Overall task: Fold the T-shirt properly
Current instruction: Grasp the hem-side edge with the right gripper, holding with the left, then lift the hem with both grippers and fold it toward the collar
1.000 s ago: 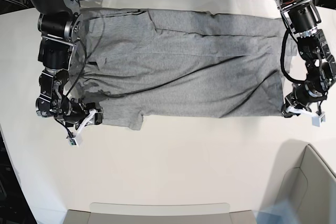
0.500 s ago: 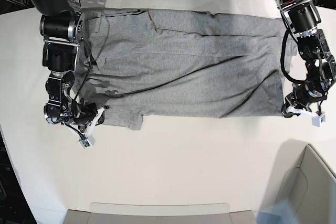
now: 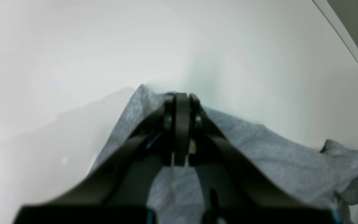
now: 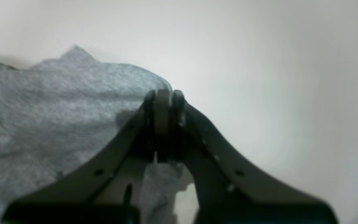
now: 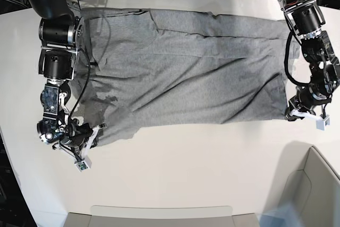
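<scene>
We saw the T-shirt (image 5: pixel 186 67) spread plain side up across the far half of the white table (image 5: pixel 186 174), its long axis running left to right, with loose diagonal wrinkles across the grey cloth. One short sleeve lay at the far left near the table's far edge, and the straight hem sat at the right end.

The right claw (image 5: pixel 87 143) was at the near-left corner of the shirt. In the right wrist view its fingers (image 4: pixel 162 102) were pressed together on the edge of the grey fabric, which bunched up beside and under them, so we read it as clamped on the T-shirt. The cloth around that corner was drawn into a narrow tongue reaching toward the near-left of the table.

The left claw (image 5: pixel 308 114) was at the near-right corner, just at the hem. In the left wrist view its fingers (image 3: pixel 182 105) were together with a peak of grey fabric raised right at their tips, clamped on the T-shirt as well. The hem ran away from it toward the far side, lifted off the table near the claw.

A pale tray edge (image 5: pixel 159 213) showed at the near side of the table, well apart from the shirt, and a pale bin (image 5: pixel 313 184) stood at the near-right corner.
</scene>
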